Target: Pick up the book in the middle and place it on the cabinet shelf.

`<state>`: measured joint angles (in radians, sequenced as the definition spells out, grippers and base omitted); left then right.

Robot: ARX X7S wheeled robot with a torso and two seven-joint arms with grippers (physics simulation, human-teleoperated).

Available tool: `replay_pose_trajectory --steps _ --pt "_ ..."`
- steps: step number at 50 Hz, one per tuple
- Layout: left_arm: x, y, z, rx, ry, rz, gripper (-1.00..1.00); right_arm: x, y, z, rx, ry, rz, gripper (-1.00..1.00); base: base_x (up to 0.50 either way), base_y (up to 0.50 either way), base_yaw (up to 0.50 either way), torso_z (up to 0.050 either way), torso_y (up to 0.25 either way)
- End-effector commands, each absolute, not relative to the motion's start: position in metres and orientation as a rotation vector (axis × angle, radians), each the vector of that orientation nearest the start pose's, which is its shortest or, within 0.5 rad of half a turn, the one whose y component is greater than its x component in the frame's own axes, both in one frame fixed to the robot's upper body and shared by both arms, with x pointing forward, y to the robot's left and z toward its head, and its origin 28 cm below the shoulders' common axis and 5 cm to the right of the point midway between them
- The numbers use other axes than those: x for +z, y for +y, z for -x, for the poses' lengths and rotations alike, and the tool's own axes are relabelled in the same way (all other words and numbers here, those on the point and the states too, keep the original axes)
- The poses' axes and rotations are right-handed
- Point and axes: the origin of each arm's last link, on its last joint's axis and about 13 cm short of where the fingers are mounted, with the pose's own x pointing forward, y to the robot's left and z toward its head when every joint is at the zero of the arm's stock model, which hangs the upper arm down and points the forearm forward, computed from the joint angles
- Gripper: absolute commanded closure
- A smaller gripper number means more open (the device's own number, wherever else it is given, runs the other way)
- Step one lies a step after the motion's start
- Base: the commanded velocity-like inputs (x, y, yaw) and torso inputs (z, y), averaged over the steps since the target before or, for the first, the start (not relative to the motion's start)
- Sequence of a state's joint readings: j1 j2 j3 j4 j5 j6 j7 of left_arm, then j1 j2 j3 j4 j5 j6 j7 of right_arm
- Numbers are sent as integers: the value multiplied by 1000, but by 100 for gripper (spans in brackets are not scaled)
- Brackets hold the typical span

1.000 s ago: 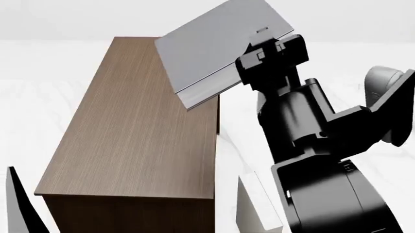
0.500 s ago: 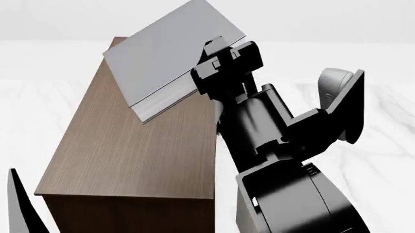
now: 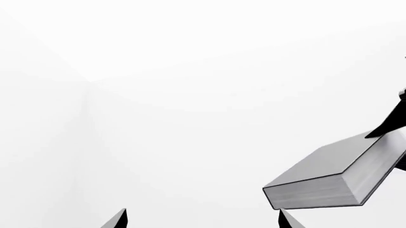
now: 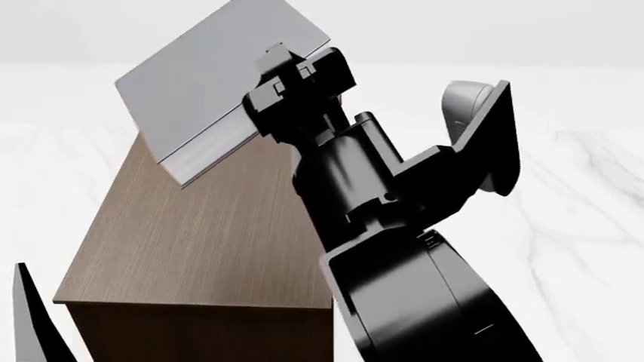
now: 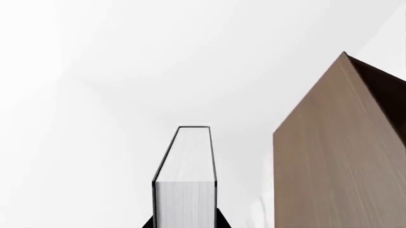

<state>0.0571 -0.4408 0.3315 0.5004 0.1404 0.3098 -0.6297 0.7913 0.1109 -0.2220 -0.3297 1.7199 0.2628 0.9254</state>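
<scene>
In the head view the grey book point(image 4: 216, 72) hangs tilted in the air above the far end of the brown cabinet shelf point(image 4: 201, 241), apart from its top. My right gripper point(image 4: 282, 83) is shut on the book's right edge. The right wrist view has the book's white page edges point(image 5: 186, 180) clamped between the right gripper's point(image 5: 185, 224) dark fingers, with the cabinet shelf point(image 5: 330, 156) beside it. My left gripper point(image 3: 203, 221) stands open with nothing between its fingertips. The book point(image 3: 336, 175) floats off to one side of it.
My right arm point(image 4: 403, 249) fills the lower right of the head view and hides the floor behind it. A standing book with thin dark covers shows at the bottom left. White marbled floor point(image 4: 584, 181) surrounds the cabinet.
My right arm has swung left with the book, carrying it from over the cabinet's far right corner to over its far left side. The left arm has stayed put.
</scene>
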Motion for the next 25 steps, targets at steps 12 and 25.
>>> replay_pose_trajectory --steps 12,25 --pt "116 210 -177 122 -782 -171 -100 278 -30 -271 395 104 -1162 100 0 0 0 0 2" --pt "117 210 -177 122 -781 -169 -100 278 -25 -272 375 105 -1122 100 0 0 0 1 2"
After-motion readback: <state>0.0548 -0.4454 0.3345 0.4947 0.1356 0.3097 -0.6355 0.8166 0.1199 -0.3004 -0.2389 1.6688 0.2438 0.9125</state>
